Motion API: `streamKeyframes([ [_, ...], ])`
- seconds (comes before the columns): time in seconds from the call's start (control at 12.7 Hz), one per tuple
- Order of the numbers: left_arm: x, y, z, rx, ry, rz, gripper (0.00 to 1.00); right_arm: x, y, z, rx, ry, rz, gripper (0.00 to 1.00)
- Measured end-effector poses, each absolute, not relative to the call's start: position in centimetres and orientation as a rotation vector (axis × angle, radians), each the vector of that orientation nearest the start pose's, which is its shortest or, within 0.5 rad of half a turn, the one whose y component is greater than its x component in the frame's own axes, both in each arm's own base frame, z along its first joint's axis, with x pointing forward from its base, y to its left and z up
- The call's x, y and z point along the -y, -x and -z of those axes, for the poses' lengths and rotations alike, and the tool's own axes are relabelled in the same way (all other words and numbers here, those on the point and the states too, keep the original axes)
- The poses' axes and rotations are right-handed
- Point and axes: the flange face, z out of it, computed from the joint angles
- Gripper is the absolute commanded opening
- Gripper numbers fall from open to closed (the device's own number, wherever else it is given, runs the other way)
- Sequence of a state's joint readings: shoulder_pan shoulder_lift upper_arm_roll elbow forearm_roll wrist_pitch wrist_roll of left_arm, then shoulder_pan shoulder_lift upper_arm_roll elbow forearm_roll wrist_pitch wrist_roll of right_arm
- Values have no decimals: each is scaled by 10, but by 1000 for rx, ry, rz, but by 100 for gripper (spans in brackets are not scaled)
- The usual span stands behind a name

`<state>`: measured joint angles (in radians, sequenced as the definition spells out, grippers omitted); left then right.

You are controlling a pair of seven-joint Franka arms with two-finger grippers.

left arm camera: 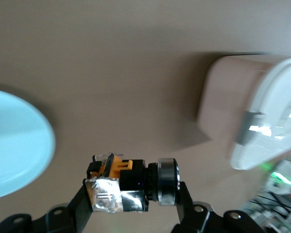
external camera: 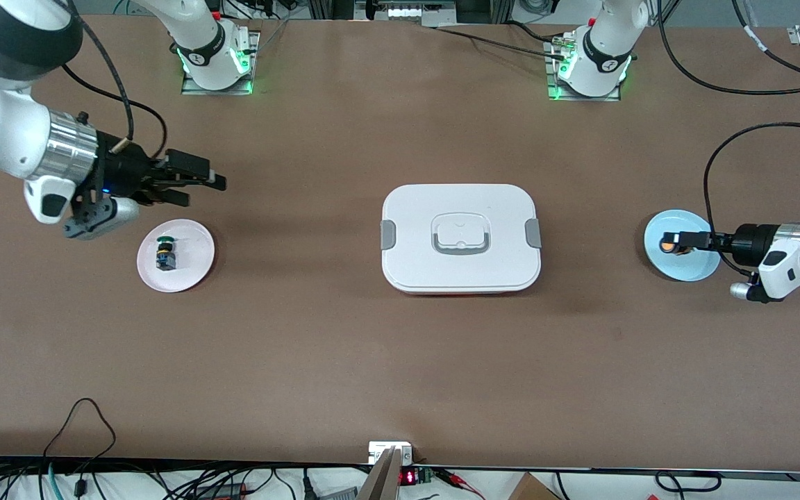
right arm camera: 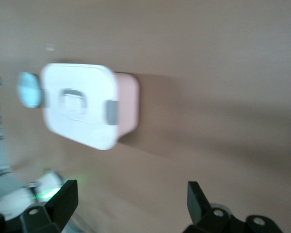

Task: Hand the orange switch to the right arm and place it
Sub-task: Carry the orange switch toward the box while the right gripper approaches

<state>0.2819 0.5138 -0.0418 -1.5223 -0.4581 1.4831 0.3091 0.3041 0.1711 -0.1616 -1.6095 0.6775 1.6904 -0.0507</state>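
My left gripper [external camera: 679, 242] is shut on the orange switch [external camera: 667, 245] and holds it on its side, in the air over the light blue plate [external camera: 692, 267] at the left arm's end of the table. In the left wrist view the switch [left arm camera: 136, 182] sits clamped between the two fingers, with its orange base, black body and cap in a row, and the blue plate [left arm camera: 14, 145] lies below. My right gripper [external camera: 200, 185] is open and empty, in the air above the table near the pale pink plate [external camera: 195, 267]. Its fingertips [right arm camera: 64, 196] stand wide apart.
A green-capped switch [external camera: 164, 253] lies on the pale pink plate at the right arm's end. A white lidded container [external camera: 460, 236] with grey clips stands mid-table; it also shows in the left wrist view [left arm camera: 252, 111] and the right wrist view [right arm camera: 82, 104].
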Motion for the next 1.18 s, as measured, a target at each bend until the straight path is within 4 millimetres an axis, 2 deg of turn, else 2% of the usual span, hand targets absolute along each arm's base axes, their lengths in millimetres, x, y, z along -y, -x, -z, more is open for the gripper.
streamKeyframes([
  [0.24, -69, -632, -359, 16, -2311, 464, 38, -182, -605, -523, 5, 2216, -209, 100],
  [0.55, 11, -643, -376, 201, -2080, 360, 37, -230, -618, -500, -110, 1901, -274, 100],
  [0.71, 53, -649, -379, 274, -1921, 300, 36, -258, -620, -486, -159, 1829, -278, 100],
  [0.94, 117, -658, -355, 378, -1709, 161, 37, -300, -617, -479, -226, 1719, -279, 100],
  [1.18, 180, -661, -323, 465, -1555, -19, 37, -319, -616, -468, -282, 1667, -281, 100],
])
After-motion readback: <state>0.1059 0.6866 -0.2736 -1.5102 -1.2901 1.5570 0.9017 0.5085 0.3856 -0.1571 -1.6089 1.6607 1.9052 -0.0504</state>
